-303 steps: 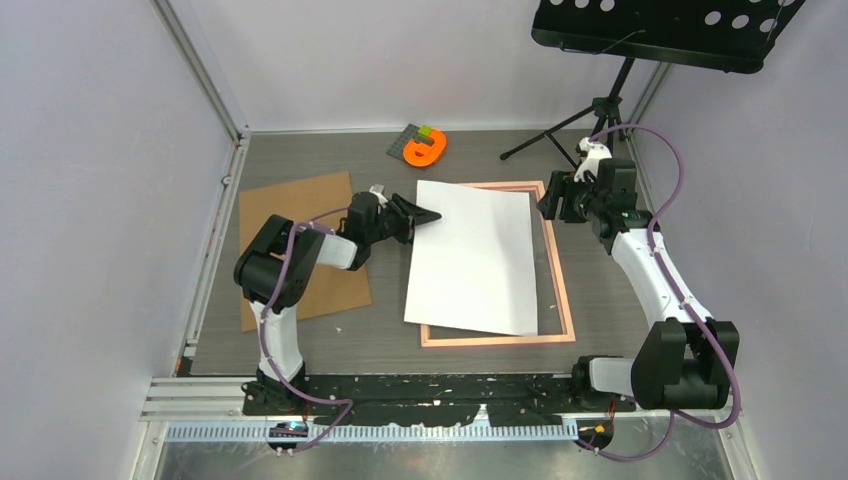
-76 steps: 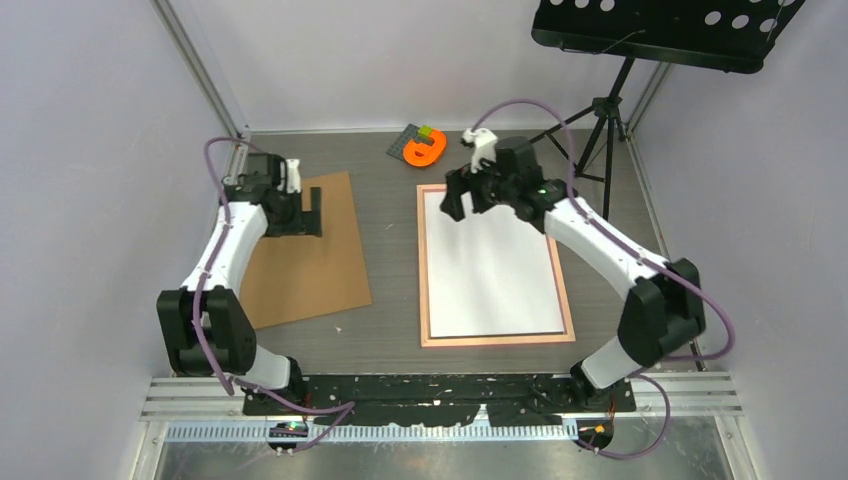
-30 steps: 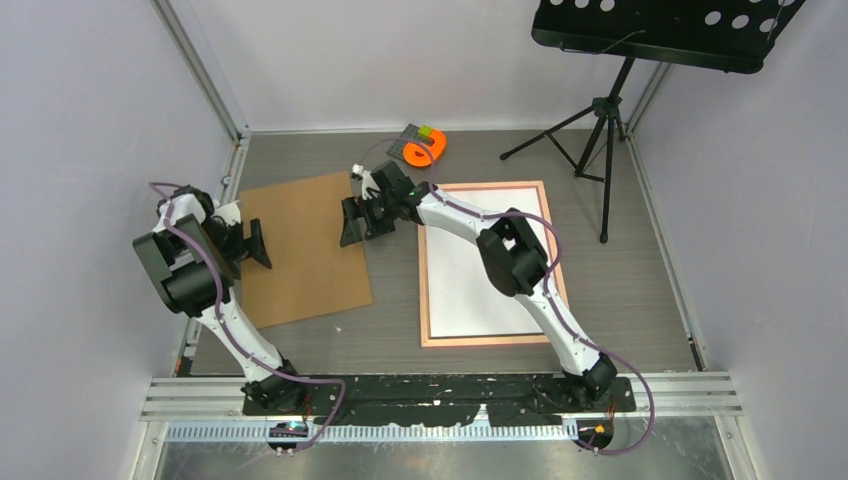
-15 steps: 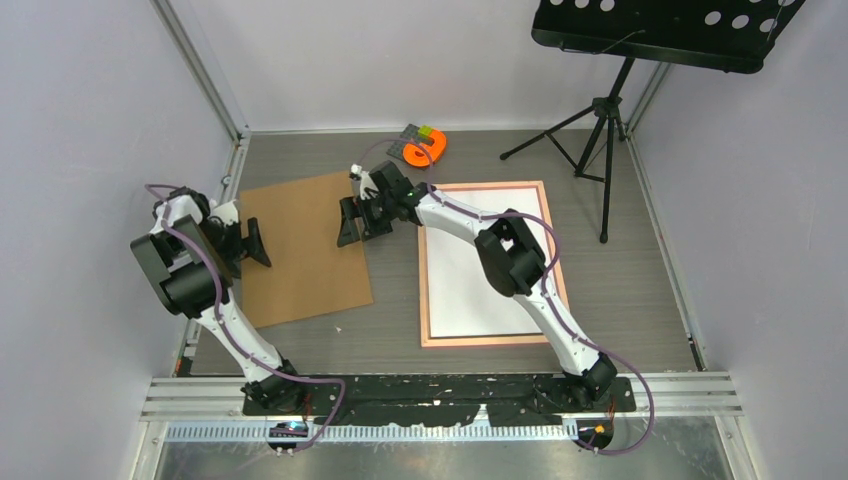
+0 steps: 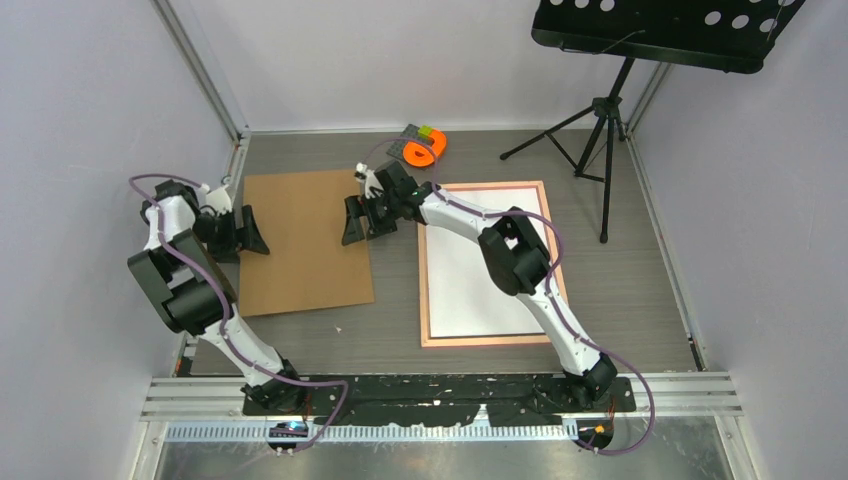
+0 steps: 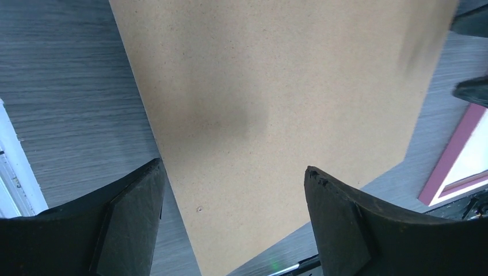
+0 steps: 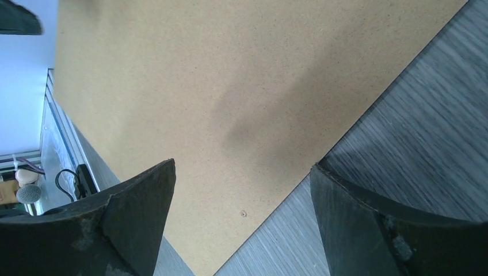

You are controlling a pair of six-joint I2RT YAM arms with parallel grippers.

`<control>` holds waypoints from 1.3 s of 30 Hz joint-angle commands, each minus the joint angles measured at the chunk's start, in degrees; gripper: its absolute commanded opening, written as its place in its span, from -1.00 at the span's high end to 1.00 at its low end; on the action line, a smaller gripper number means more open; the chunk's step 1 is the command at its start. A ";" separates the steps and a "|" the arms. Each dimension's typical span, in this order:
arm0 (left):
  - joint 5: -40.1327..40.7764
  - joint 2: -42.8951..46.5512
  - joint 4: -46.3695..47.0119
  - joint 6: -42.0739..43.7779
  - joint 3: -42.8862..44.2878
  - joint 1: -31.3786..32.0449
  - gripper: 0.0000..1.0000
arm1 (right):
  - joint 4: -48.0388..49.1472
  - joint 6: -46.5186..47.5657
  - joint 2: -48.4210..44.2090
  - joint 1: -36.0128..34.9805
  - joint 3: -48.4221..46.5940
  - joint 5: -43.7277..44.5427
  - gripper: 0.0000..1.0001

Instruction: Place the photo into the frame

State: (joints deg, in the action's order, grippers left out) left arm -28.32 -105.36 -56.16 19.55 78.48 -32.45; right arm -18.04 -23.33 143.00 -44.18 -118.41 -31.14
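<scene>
The photo (image 5: pixel 455 285) is being seen white side up, lying flat inside the frame (image 5: pixel 497 341) on the right half of the table (image 5: pixel 630 300), with the pink rails showing around all four of its edges. The right arm is being stretched across the far corner of the photo, and the right gripper (image 5: pixel 350 226) is being held at the right edge of the brown backing board (image 5: pixel 305 255). Its jaws are being held spread wide, with nothing pinched between them. The left gripper (image 5: pixel 257 232) is being held at the board's left edge, jaws likewise wide apart and empty. In both wrist views a board edge is being straddled by the fingers; whether the board is being touched cannot be told. An orange object (image 5: pixel 425 150) is being left at the far side.
</scene>
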 commanded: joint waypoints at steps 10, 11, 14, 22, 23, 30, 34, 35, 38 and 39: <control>-26.13 14.30 -11.51 3.42 0.51 4.91 -0.64 | -0.15 1.09 -2.53 -1.27 3.38 -2.62 -0.85; -26.97 15.13 -11.73 3.47 0.42 5.22 -0.64 | 0.24 1.03 -2.71 -1.17 4.00 -2.84 -0.85; -29.44 16.96 -12.15 3.13 0.27 6.66 -0.64 | 1.54 0.87 -3.43 -0.74 5.59 -4.29 -0.85; -31.87 19.93 -7.67 -3.38 1.70 11.84 -0.63 | 6.02 -0.49 -4.51 0.17 8.85 -9.79 -0.85; -31.92 20.15 -7.07 -4.25 2.09 12.40 -0.63 | 6.45 -0.49 -4.51 0.29 9.05 -10.87 -0.85; -32.55 21.59 -1.90 -9.76 3.76 16.73 -0.63 | 11.63 -1.02 -4.00 1.59 11.08 -17.46 -0.84; -32.73 21.17 -0.60 -11.41 4.66 19.91 -0.63 | 15.16 -1.50 -3.93 2.54 12.87 -21.15 -0.82; -32.96 21.01 -0.13 -11.91 4.68 20.55 -0.62 | 15.77 -1.43 -4.10 2.79 13.26 -22.30 -0.82; -33.08 20.94 1.47 -13.57 4.43 22.35 -0.60 | 17.59 -1.32 -4.60 3.36 15.52 -24.00 -0.80; -32.61 21.05 2.06 -14.29 4.34 22.89 -0.60 | 19.05 -1.24 -4.95 3.42 16.31 -24.24 -0.80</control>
State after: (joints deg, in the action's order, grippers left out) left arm -57.14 -84.62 -54.85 9.30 82.98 -11.00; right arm -4.58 -24.18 139.13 -39.99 -104.31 -49.23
